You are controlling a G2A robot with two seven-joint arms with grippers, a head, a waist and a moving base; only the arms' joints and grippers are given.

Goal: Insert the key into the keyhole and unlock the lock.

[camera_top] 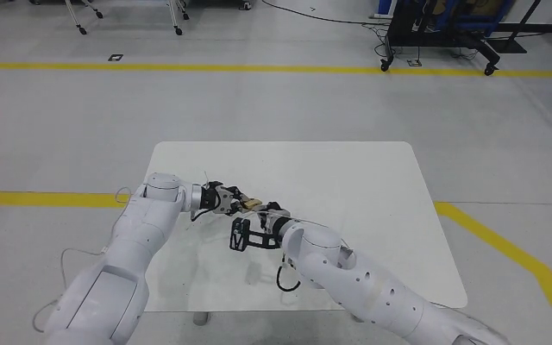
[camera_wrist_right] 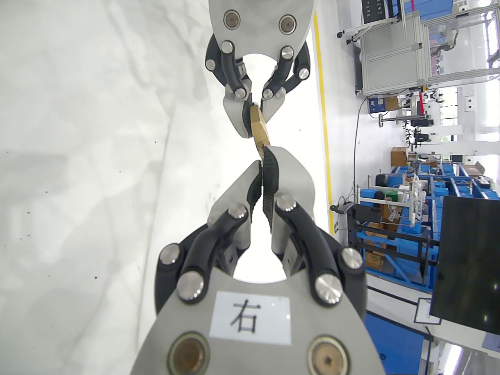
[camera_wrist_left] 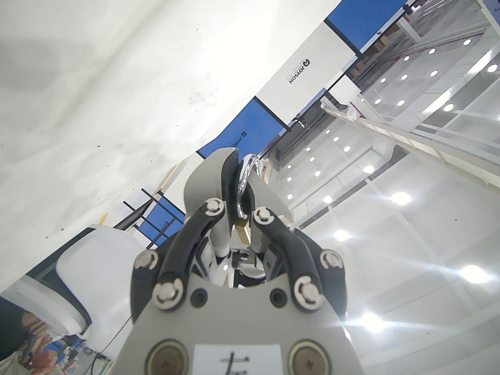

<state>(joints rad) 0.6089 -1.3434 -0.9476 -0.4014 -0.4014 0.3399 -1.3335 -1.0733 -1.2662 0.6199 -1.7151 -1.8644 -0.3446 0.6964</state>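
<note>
left arm [camera_top: 147, 216] elbow bent, wrist turned inward | left gripper [camera_wrist_left: 244, 171] fingers clamped on lock [camera_wrist_right: 258, 124] | right arm [camera_top: 345, 267] angled in across front | right gripper [camera_wrist_right: 262, 161] fingers pinched on key [camera_wrist_right: 259, 149], tip-to-tip facing left gripper

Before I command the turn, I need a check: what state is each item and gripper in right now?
left gripper: shut on the lock.
right gripper: shut on the key.
lock: held above the table, one end facing the right gripper; cannot tell whether the shackle is latched.
key: tip meets the lock's end; insertion depth hidden.
</note>
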